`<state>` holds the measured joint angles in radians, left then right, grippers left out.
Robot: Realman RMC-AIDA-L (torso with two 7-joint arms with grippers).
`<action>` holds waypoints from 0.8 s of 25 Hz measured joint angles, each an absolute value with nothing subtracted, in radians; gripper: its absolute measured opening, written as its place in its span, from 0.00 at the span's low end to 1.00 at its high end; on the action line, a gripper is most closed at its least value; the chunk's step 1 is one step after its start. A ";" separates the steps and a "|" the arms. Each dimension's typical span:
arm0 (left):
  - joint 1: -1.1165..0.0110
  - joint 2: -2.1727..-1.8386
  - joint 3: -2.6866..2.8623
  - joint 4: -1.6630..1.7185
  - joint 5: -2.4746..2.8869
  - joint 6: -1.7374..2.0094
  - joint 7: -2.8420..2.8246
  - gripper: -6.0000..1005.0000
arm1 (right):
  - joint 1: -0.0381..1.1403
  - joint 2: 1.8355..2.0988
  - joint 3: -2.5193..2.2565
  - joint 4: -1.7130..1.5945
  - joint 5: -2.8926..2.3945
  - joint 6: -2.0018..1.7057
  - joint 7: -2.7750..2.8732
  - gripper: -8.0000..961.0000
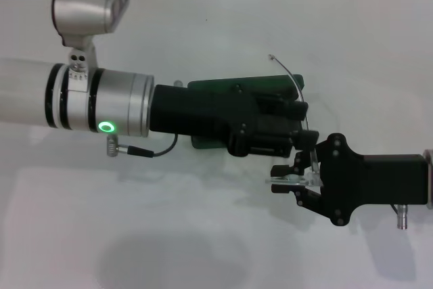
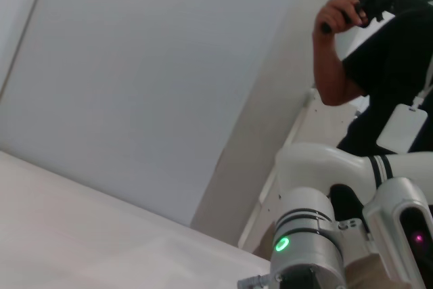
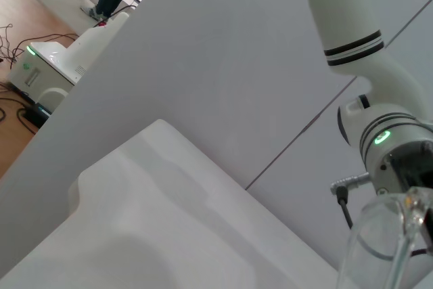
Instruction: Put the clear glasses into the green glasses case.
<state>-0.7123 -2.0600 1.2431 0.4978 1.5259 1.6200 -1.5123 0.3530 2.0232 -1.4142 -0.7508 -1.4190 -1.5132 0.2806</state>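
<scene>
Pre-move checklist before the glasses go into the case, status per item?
1. Right gripper shut on the clear wraparound plastic glasses: ok; a thin temple arm arcs over the case.
2. Left gripper over the dark green rectangular hard case: ok.
3. Case lid open: cannot tell, left gripper covers it.
4. Left gripper open or shut: part open.
5. Glasses lined up over the case: not ok, held beside its right end.

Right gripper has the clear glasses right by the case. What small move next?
Probably ease the right gripper a little farther toward the green glasses case. It is shut on the clear glasses, which are beside the left gripper covering the case, not yet inside.
</scene>
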 joint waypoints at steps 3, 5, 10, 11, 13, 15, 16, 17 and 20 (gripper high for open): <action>-0.719 -2.062 1.247 0.497 1.538 1.622 -1.513 0.60 | 0.354 2.023 -1.414 -0.751 -1.419 -1.509 0.281 0.13; -0.719 -2.062 1.250 0.497 1.539 1.622 -1.513 0.60 | 0.356 2.023 -1.414 -0.751 -1.419 -1.504 0.281 0.13; -0.724 -2.064 1.254 0.493 1.551 1.620 -1.513 0.60 | 0.360 2.023 -1.414 -0.751 -1.419 -1.502 0.281 0.13; -0.725 -2.064 1.253 0.491 1.552 1.620 -1.513 0.60 | 0.361 2.023 -1.414 -0.751 -1.419 -1.502 0.281 0.13; -0.724 -2.064 1.247 0.492 1.552 1.619 -1.513 0.60 | 0.360 2.023 -1.414 -0.752 -1.419 -1.502 0.281 0.13; -0.721 -2.061 1.229 0.497 1.546 1.619 -1.512 0.60 | 0.356 2.021 -1.413 -0.753 -1.419 -1.504 0.281 0.13; -0.719 -2.057 1.216 0.499 1.543 1.619 -1.511 0.60 | 0.354 2.020 -1.411 -0.753 -1.419 -1.508 0.281 0.13; -0.716 -2.051 1.197 0.499 1.541 1.619 -1.510 0.60 | 0.352 2.019 -1.410 -0.753 -1.417 -1.513 0.281 0.13; -0.695 -2.029 1.137 0.500 1.542 1.619 -1.503 0.60 | 0.341 2.017 -1.404 -0.757 -1.412 -1.542 0.280 0.13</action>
<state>-0.6946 -2.0289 1.1374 0.4997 1.5417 1.6188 -1.5025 0.3406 2.0170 -1.4043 -0.7565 -1.4117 -1.5423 0.2802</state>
